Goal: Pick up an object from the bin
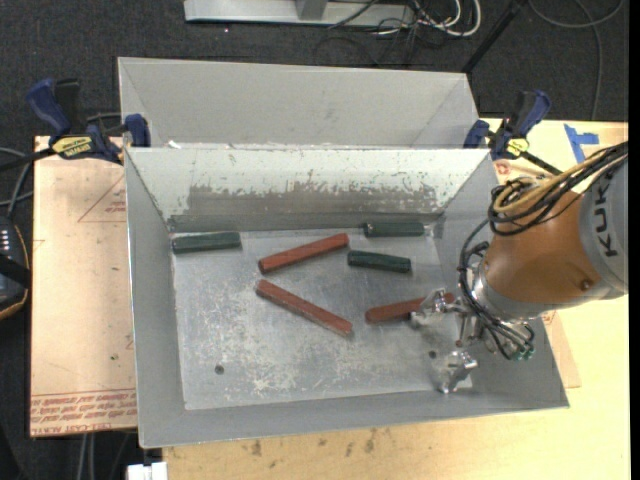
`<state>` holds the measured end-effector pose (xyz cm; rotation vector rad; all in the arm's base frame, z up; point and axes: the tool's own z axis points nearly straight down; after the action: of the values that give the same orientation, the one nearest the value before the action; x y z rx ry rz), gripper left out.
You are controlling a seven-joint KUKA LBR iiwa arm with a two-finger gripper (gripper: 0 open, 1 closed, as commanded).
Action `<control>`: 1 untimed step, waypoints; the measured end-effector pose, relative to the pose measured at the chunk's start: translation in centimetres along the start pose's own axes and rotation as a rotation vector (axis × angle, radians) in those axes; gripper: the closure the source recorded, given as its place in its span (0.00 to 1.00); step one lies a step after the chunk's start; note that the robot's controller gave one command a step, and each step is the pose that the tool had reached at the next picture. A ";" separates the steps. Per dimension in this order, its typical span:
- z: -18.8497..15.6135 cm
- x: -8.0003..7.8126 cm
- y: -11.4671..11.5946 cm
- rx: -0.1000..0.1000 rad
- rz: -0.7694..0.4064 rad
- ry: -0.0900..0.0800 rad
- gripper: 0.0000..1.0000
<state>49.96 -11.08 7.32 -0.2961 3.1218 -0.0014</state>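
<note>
Short red-brown bar (394, 312) lying flat on the floor of the grey metal bin (250, 368), right of centre, just beside the gripper (447, 341).
The bar's long axis is seen running almost left to right, its right end set slightly toward the back and pointed at one of the fingers (437, 306); whether they touch cannot be told. The fingers are spread apart, nothing seen between them. A longer red-brown bar (305, 307) is laid diagonally just left, and a dark green bar (379, 261) is found just behind.
</note>
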 end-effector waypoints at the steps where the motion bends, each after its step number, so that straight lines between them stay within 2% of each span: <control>1: 0.0 0.0 0.0 0.000 -0.001 0.000 0.00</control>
<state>49.98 -11.07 7.32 -0.2974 3.1212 -0.0019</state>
